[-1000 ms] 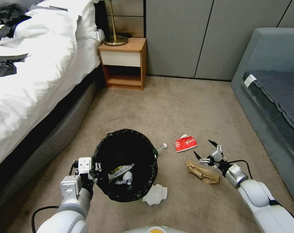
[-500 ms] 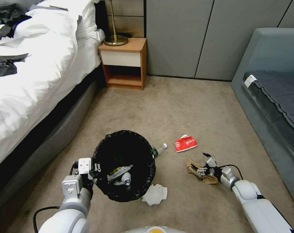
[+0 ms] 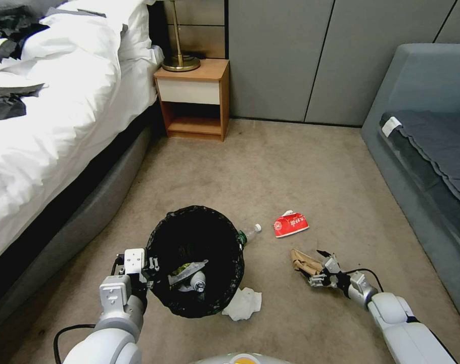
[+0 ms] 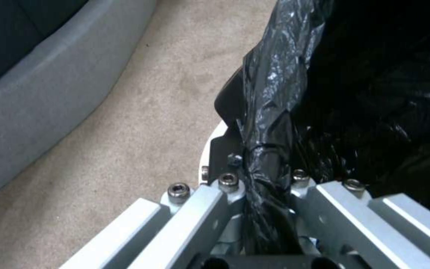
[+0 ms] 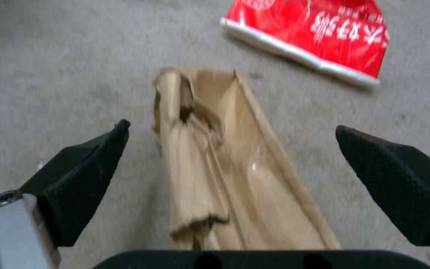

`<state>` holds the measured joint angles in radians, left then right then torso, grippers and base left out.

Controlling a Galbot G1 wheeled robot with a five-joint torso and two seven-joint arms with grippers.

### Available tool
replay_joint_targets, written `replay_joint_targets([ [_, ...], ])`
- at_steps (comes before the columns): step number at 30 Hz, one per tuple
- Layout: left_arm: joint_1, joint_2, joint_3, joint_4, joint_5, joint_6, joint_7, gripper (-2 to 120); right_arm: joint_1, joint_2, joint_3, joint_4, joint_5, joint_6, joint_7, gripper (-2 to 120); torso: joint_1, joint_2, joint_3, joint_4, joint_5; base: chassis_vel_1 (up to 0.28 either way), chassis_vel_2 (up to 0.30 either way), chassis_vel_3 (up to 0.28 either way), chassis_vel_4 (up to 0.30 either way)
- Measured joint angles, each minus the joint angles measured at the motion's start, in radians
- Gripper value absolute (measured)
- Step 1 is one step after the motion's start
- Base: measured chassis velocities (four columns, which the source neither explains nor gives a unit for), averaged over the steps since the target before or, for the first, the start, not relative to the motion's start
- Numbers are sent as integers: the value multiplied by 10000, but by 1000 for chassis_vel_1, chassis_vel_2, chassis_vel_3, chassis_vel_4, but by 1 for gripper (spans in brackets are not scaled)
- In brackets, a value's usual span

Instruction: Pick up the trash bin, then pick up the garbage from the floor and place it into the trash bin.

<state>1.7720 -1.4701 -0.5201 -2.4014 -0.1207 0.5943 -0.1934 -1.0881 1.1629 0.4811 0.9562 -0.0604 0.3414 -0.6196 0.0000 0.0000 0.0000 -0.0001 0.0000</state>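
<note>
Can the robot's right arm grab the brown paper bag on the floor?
Probably yes. The right pincer is open, with the brown paper bag lying between its fingertips and nothing in the way. The left pincer is busy holding the trash bin.

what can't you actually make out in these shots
- Head view: most of the plastic bottle on the floor lies hidden behind the trash bin.
- Head view: the near end of the brown paper bag is covered by the open right gripper.
- Left wrist view: the bin's rim under the left gripper is wrapped in black liner.
- Right wrist view: the red packet is cut by the picture's edge.
</note>
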Motion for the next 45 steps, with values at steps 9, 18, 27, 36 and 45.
replay_joint_targets([
  [9,203,-4,34,-129,104,-64,3,0,738,615,481,-1789,-944,524,158,100,0,0,0,2,2,0,0,0,0],
  [18,299,-17,21,-204,157,-133,3,0,1125,910,853,-2760,-1466,1240,267,80,-1,2,-2,2,-3,0,0,0,0],
  [27,270,-41,90,-204,191,-143,5,0,951,860,739,-2295,-1238,1144,343,58,0,1,1,7,8,0,0,0,0],
  [36,286,8,127,-200,195,-168,6,0,711,824,701,-1885,-992,1125,412,24,0,1,0,1,-2,0,0,0,0],
  [45,278,32,156,-200,193,-175,12,0,544,766,668,-1612,-787,1134,438,0,0,0,1,3,3,0,0,0,0],
])
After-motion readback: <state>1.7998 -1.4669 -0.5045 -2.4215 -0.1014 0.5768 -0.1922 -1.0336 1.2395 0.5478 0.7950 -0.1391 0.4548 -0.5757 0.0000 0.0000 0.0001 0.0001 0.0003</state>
